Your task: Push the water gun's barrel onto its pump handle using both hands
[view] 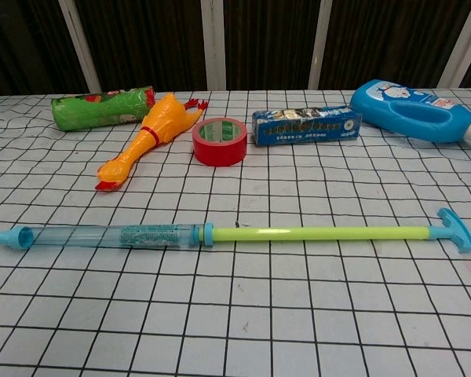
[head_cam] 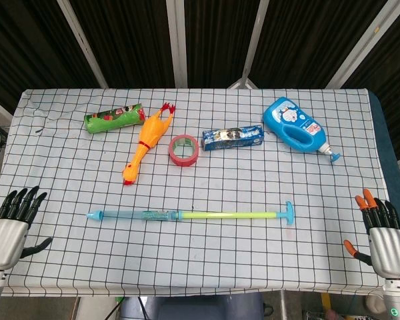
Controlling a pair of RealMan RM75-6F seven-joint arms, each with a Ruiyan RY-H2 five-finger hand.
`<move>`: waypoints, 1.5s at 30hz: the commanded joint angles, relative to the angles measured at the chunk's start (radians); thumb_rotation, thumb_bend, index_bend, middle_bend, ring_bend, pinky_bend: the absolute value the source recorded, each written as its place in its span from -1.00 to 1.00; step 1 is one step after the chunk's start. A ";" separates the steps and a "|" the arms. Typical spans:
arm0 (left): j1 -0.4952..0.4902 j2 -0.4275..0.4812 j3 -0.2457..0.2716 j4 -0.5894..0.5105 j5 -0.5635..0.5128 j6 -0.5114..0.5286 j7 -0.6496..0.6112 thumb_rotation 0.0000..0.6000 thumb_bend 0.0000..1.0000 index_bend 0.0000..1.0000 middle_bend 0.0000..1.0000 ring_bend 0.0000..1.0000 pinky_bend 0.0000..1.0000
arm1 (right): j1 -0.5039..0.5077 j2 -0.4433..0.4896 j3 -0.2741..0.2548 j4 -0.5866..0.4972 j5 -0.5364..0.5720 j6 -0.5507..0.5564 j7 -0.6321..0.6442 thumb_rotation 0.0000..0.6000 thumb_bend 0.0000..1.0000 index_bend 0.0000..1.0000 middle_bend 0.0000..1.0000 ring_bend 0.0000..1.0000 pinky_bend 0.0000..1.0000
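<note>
The water gun lies flat across the middle of the checked table. Its clear blue barrel [head_cam: 137, 215] [view: 102, 236] points left. A yellow-green pump rod [head_cam: 230, 215] [view: 318, 233] sticks far out to the right and ends in a blue T-shaped handle [head_cam: 289, 213] [view: 455, 228]. My left hand [head_cam: 13, 223] hovers at the table's front left corner, fingers spread, holding nothing. At the front right corner my right hand [head_cam: 381, 230] is likewise spread and empty. Both hands are well away from the gun and show only in the head view.
Along the back stand a green snack tube [head_cam: 113, 118] [view: 102, 107], a rubber chicken [head_cam: 147, 143] [view: 145, 141], a red tape roll [head_cam: 184, 149] [view: 220, 141], a blue packet [head_cam: 232, 138] [view: 306, 126] and a blue bottle [head_cam: 297, 125] [view: 412, 110].
</note>
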 commanded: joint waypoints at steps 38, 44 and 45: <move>0.001 0.020 -0.004 -0.053 -0.046 -0.043 0.004 1.00 -0.76 -1.00 -1.00 -1.00 -1.00 | 0.086 0.000 0.010 -0.090 -0.071 -0.093 0.018 1.00 -0.51 -0.60 -0.93 -1.00 -1.00; 0.000 0.019 -0.005 -0.052 -0.039 -0.040 -0.004 1.00 -0.76 -1.00 -1.00 -1.00 -1.00 | 0.178 -0.053 0.050 -0.135 -0.018 -0.226 -0.083 1.00 -0.51 -0.35 -0.82 -1.00 -1.00; 0.000 0.020 -0.005 -0.051 -0.037 -0.039 -0.007 1.00 -0.76 -1.00 -1.00 -1.00 -1.00 | 0.194 -0.070 0.055 -0.137 -0.002 -0.252 -0.112 1.00 -0.51 -0.33 -0.82 -1.00 -1.00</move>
